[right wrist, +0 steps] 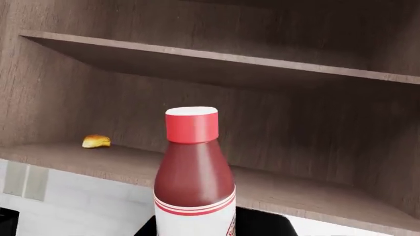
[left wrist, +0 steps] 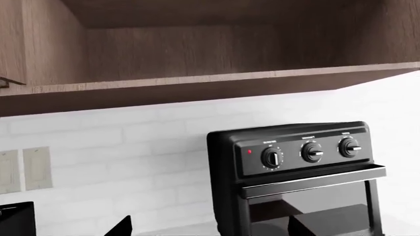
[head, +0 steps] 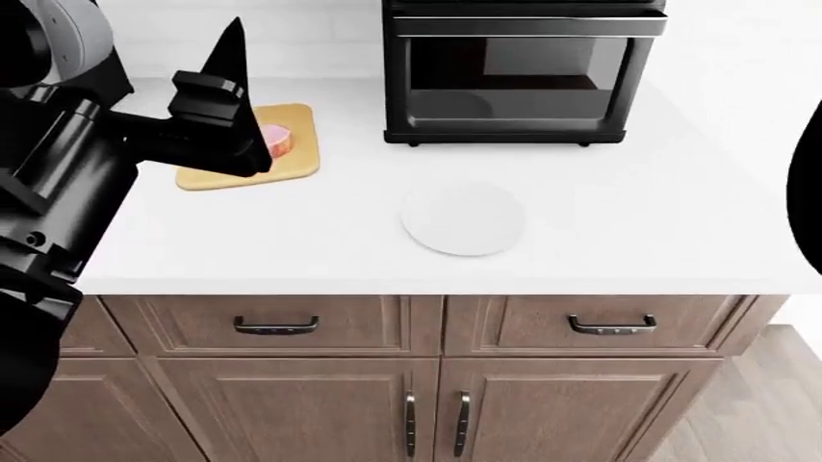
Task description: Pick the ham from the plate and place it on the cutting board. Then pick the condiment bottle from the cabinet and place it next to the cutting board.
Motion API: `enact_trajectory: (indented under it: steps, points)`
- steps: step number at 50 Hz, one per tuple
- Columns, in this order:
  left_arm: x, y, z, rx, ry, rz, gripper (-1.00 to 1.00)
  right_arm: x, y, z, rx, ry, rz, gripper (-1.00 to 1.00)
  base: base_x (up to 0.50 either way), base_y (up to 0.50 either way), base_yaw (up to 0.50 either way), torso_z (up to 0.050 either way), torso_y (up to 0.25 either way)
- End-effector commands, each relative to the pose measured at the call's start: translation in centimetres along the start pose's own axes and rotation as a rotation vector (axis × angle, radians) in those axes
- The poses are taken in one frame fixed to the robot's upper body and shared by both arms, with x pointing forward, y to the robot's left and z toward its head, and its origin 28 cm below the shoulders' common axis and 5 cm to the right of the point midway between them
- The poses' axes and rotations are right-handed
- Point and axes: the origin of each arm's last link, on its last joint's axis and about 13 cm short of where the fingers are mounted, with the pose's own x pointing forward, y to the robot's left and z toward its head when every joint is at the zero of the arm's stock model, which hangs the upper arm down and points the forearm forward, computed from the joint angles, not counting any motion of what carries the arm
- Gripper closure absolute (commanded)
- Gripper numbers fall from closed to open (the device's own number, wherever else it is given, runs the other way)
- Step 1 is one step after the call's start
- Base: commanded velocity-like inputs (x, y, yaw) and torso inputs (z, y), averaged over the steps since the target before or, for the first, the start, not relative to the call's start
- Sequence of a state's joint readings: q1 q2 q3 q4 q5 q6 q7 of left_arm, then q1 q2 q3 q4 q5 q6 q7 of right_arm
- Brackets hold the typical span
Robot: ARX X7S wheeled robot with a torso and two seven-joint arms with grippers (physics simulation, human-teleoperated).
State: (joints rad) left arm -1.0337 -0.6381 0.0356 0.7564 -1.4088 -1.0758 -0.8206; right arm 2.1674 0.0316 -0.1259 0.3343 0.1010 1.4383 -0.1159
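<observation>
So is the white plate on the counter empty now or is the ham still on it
Empty. The plate shows only bare white surface in the head view, and the ham lies on the cutting board.

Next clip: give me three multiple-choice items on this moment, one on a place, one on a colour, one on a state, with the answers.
1. Where does the thick round pink ham slice lie?
A. on the light tan wooden cutting board
B. on the small white round plate
C. inside the black countertop oven

2. What colour is the cap of the dark red condiment bottle?
A. white
B. red
C. yellow

3. What state is the plate in?
A. bare
B. stacked with bread
C. overturned

Answers: 1 A, the head view shows the ham on the board beside the left gripper. 2 B, the right wrist view shows a red cap. 3 A, nothing lies on it.
</observation>
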Motion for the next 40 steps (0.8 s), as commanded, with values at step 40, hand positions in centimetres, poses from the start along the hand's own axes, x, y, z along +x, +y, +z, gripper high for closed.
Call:
enact_trajectory:
  steps: [40]
  points:
    - [-0.7,-0.6,-2.1,-0.039,0.042,-0.006,-1.00,-8.2,3.4,-19.3,0.084,0.024,0.092,1.00,0.00,0.00,0.00,0.000,0.000]
